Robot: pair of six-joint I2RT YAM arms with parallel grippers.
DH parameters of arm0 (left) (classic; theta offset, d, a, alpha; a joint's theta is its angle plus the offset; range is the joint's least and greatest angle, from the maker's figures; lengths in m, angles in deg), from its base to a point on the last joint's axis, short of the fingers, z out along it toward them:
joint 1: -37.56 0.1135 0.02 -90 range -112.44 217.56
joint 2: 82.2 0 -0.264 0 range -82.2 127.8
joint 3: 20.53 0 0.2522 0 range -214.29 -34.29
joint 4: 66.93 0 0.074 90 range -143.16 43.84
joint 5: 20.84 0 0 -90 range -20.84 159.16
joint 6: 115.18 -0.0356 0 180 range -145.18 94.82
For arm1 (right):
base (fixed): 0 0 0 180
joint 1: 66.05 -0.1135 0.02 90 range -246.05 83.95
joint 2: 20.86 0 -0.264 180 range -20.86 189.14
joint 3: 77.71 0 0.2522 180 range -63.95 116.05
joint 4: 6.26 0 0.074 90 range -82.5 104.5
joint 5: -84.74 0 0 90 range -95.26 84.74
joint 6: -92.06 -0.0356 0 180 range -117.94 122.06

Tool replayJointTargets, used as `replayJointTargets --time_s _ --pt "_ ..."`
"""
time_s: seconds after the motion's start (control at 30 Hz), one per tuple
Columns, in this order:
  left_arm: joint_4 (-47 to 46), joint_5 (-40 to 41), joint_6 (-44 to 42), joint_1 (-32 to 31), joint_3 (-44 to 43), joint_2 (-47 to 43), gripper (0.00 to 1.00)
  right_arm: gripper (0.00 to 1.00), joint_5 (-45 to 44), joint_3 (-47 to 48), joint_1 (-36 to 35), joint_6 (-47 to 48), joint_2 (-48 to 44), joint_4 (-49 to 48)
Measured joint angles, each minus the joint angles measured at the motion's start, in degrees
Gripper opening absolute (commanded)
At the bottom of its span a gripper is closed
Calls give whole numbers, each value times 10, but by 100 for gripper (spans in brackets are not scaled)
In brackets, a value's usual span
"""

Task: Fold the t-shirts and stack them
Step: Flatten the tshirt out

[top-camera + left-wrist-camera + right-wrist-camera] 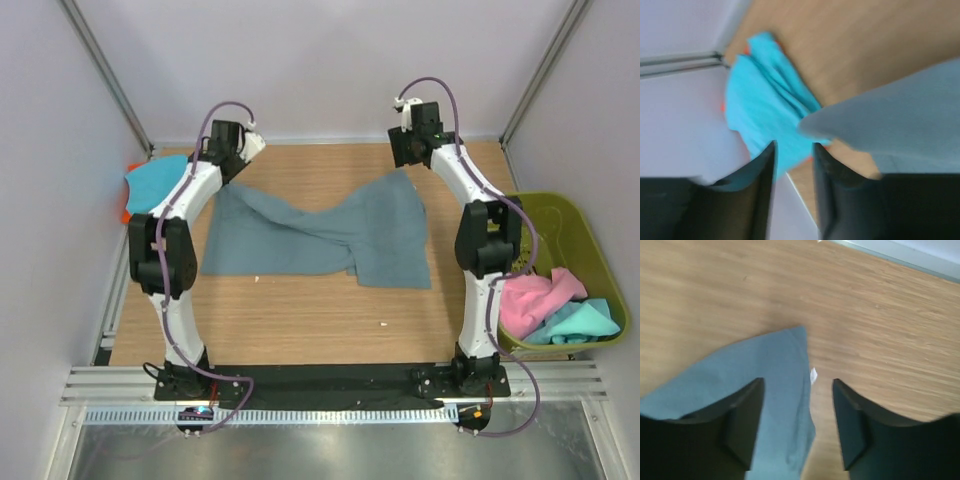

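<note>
- Light wooden surface (300, 320), grain running left to right, walls on three sides.
- Slate blue-grey t-shirt (330, 235) lies across the far half, two broad ends with a twisted, pinched waist between them.
- Its right end reaches almost to the far edge; the right wrist view catches a pointed corner flat on the wood, with a small white label (813, 375) at the cloth's edge.
- Turquoise t-shirt (155, 180) sits folded in the far left corner, just beside the blue-grey one's left end.
- Orange cloth (127, 213) peeks out beneath the turquoise at the left edge.
- Two tiny white specks on the bare near half, one (384, 324) right of centre, another (257, 279) by the blue-grey hem.
</note>
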State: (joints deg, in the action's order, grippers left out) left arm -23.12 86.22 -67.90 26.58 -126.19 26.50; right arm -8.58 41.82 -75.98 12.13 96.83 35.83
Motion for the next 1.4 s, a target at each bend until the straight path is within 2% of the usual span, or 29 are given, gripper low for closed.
replayJointTargets --time_s 0.07,0.1,0.2,0.3,0.43,0.6,0.83,0.93,1.17,1.4 --pt "-30 37 20 12 -67 59 60 78 -17 65 1 1 61 -3" --pt "-38 52 33 16 -84 72 70 79 -23 74 3 1 67 -5" --pt "-48 68 65 19 -85 64 75 79 -30 64 8 2 37 -11" --pt "-59 55 83 16 -24 9 74 74 -10 -10 15 7 -56 -15" --pt "-52 30 99 9 81 -72 71 71 58 -140 23 46 -227 30" --pt "-5 -19 137 6 120 -86 68 65 166 -276 20 147 -367 115" --pt "28 -50 174 0 126 -86 66 54 252 -428 9 324 -386 238" --pt "36 -51 185 -8 126 -86 66 52 265 -473 4 412 -397 248" --pt "43 -47 200 -23 126 -86 65 52 268 -608 3 601 -493 236" --pt "45 -36 203 -25 145 -86 65 56 264 -650 3 640 -484 199"
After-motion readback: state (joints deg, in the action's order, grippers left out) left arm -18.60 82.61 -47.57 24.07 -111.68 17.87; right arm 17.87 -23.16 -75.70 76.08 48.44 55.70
